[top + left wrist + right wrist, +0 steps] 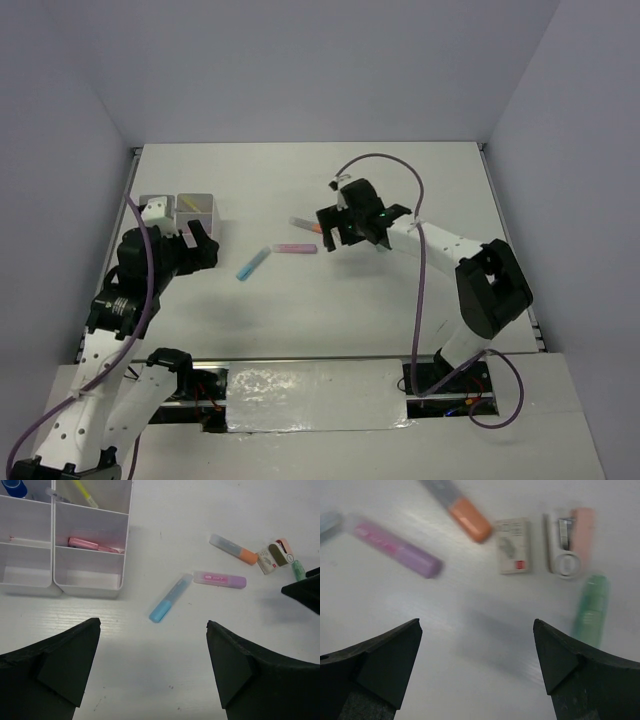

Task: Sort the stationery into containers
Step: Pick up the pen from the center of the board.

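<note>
The left gripper (152, 627) is hovering above the table (400, 310) with its jaws spread wide and nothing between them; the white organizer (90, 584) is sitting just ahead of it to the left. A pink item (87, 543) is lying in one near compartment; a yellow pen (85, 493) is leaning in the one behind it; a blue-capped bottle (14, 487) is showing in the far left one.

A blue marker (170, 598) and a pink marker (220, 579) are lying loose on the table near each other, between the two arms.

The right gripper (477, 625) is also hanging wide open and gripping nothing; beyond its fingers an orange-tipped marker (462, 512), a small eraser (512, 546), a white and pink item (572, 540) and a green marker (590, 607) are lying close together.
</note>
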{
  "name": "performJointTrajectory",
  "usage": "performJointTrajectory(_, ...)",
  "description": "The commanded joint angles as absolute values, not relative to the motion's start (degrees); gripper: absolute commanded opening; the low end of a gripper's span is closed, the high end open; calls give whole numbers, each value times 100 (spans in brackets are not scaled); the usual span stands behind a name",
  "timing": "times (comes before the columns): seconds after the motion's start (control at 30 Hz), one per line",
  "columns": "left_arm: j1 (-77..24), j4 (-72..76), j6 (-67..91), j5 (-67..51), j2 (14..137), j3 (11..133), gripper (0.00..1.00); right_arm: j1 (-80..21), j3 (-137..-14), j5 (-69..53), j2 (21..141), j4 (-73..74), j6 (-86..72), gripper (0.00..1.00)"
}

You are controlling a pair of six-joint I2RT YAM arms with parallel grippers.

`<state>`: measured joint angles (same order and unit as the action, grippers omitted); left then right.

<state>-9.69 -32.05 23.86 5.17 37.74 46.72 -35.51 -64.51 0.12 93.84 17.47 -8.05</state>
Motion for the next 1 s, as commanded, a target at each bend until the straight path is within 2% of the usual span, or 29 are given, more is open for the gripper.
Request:
performJointTrajectory(0.0,-993,-2953,2189,343,3840,4790,99,-2814,-6478,88,9272,2126,-739,99)
performJointTrajectory(0.3,-1002,-2962,2101,88,4175,4834,99,-1689,-6811,-148,10053,2768,-176,96)
performJointTrajectory(0.5,-1002,-2953,2101,114,4105,4816,99,-1679,-6820,-9,10563,2927,-246,88)
performJointTrajectory(0.63,-1002,-2979,2109,150,4183,4843,99,-1687,-6926,-9,10819,3041,-316,59)
performJointTrajectory(0.73,-1002,-2979,2109,167,4192,4834,99,-1749,-6917,-9,10819,3163,-264,47)
performJointTrajectory(0.87,-1002,-2971,2127,167,4192,4816,99,-1758,-6969,-9,10863,3225,-255,38)
performJointTrajectory(0.97,-1002,-2953,2110,88,4236,4825,99,-1758,-6952,-341,10837,3199,-220,13)
